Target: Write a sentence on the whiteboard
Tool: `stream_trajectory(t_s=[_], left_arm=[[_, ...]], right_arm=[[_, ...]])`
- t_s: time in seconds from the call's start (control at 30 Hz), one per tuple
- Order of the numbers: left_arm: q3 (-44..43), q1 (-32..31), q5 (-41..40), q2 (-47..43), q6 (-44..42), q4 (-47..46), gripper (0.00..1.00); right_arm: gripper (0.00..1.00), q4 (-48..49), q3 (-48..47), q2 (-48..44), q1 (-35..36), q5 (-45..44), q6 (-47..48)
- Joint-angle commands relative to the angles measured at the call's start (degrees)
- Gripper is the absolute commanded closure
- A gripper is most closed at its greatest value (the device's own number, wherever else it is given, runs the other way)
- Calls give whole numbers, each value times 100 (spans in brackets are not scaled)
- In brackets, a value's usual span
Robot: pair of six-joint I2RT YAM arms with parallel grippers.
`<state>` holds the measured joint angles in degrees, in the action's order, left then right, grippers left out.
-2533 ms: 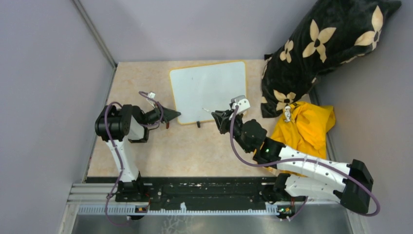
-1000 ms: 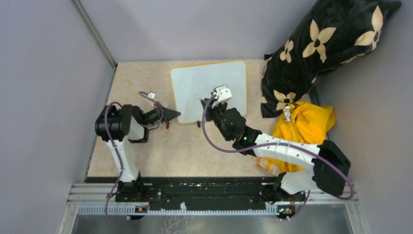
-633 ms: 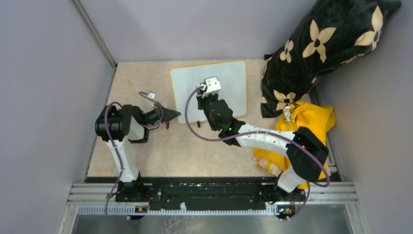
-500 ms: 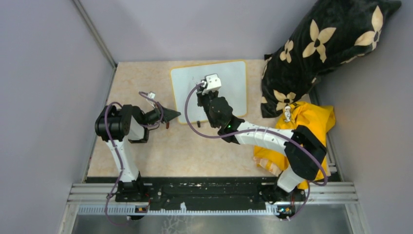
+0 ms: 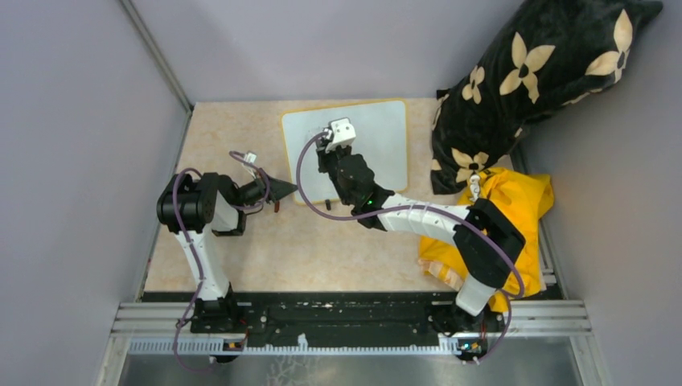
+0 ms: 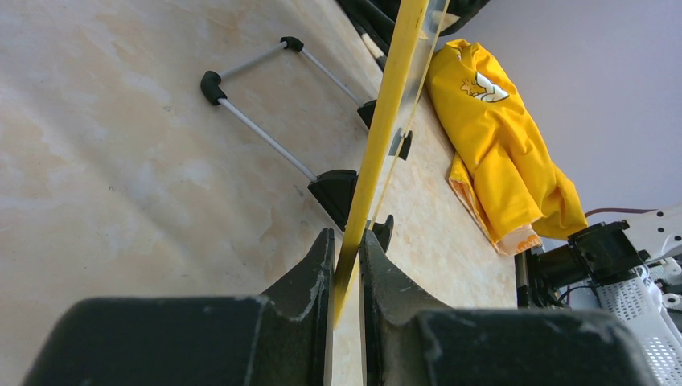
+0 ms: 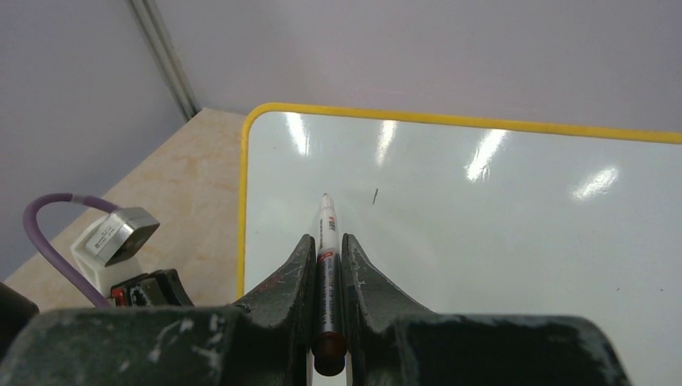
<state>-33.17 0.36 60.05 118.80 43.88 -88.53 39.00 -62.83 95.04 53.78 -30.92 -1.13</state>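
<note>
Whiteboard point(image 5: 378, 137) sits at the far middle of the table point(image 5: 233, 137), its yellow frame running along the left and far sides. In the left wrist view you see it edge-on, with the wire stand point(image 6: 265, 141) and its black feet resting on the table behind it.

Your left hand point(image 5: 286, 190) is closed on the whiteboard's near-left corner; both fingers press the yellow edge between them. Your right hand point(image 7: 326, 239) is over the left half of the whiteboard and is closed on a marker point(image 7: 325, 225), which lies lengthwise between the fingers with its tip pointing toward the far-left corner. You cannot tell from these views whether the tip touches the surface.

One short dark stroke point(image 7: 375, 195) shows on the whiteboard, just beyond the tip and slightly to its right.

A black pillow point(image 5: 531, 72) with pale flowers lies to the right of the whiteboard. A yellow cloth point(image 5: 515, 209) lies near it, partly under your right arm.
</note>
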Motion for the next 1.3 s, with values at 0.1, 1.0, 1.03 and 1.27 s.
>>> stream_trajectory(t_s=[0.1, 1.0, 1.03, 1.27], left_arm=[[79, -16, -46, 151, 7, -604, 100], [77, -16, -46, 158, 24, -630, 100], [81, -14, -46, 158, 24, -630, 100], [76, -16, -46, 161, 31, -630, 100]], right_arm=[[100, 84, -548, 220, -96, 206, -349], [100, -44, -516, 494, -260, 166, -604], [100, -42, -469, 478, -262, 157, -608], [100, -7, -219, 331, -263, 131, -652]])
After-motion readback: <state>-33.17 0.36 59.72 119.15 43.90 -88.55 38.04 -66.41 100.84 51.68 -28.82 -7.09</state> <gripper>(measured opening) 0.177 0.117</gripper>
